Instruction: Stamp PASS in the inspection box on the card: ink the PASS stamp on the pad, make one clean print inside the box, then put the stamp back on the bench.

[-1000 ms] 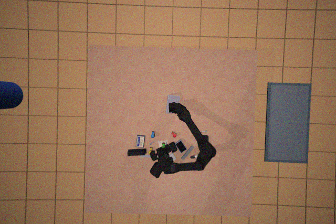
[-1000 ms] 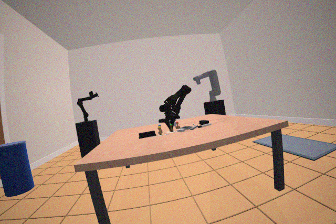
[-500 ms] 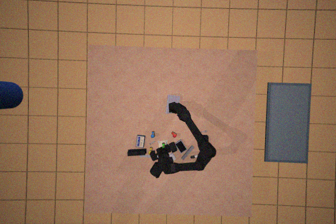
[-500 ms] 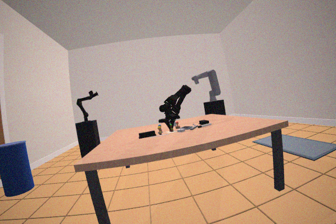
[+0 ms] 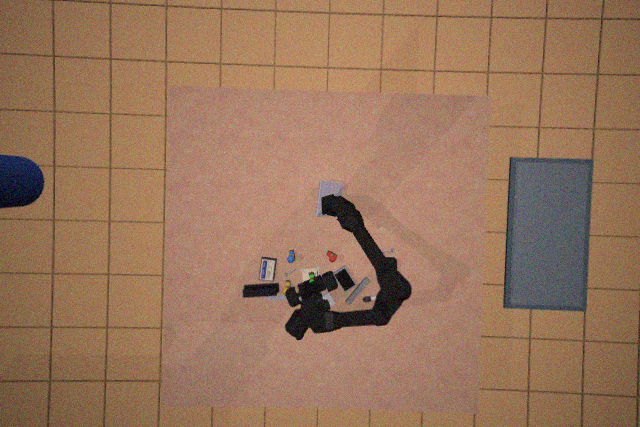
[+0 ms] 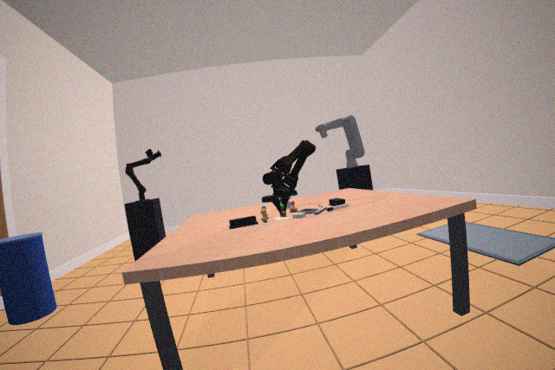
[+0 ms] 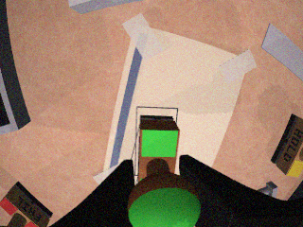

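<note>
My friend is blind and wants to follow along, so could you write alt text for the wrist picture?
The robot's tool grips a green-topped stamp over the outlined box on a pale card, taped at its corners. Partly visible stamps labelled FAIL and HOLD lie at lower left and right.

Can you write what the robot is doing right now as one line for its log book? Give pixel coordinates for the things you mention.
jaws: shut on green-topped stamp (image 5: 311, 276) (image 6: 283, 207) (image 7: 164, 208) | stamp: over box outline (image 7: 157, 108) on card (image 7: 189, 71) | print: none visible, contact unclear
</note>
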`<state>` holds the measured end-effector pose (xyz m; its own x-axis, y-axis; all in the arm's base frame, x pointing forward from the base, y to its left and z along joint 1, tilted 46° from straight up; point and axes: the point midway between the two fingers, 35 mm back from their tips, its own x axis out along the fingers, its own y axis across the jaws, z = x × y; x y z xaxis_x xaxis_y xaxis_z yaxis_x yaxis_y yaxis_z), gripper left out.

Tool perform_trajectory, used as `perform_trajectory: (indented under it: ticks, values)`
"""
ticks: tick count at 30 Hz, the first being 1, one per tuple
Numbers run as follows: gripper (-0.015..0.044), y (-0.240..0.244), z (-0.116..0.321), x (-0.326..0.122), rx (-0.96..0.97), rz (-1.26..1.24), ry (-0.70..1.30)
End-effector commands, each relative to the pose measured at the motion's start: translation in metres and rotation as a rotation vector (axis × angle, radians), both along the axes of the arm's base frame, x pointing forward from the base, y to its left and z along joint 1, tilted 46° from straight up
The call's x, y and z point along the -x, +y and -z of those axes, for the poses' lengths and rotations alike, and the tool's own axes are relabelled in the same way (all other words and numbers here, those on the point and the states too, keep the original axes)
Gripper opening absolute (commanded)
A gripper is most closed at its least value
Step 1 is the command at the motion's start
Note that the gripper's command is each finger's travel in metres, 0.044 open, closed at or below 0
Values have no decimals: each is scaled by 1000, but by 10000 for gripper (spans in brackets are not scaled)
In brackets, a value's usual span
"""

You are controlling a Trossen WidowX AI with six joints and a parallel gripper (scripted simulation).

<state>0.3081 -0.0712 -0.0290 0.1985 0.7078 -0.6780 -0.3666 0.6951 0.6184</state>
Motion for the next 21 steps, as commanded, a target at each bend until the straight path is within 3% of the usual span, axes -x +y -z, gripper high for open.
perform_trajectory:
  ticks: [1, 21]
  values:
    - [0, -2, -2, 0, 1, -1, -5]
    - [0, -21, -19, 4, 4, 0, -4]
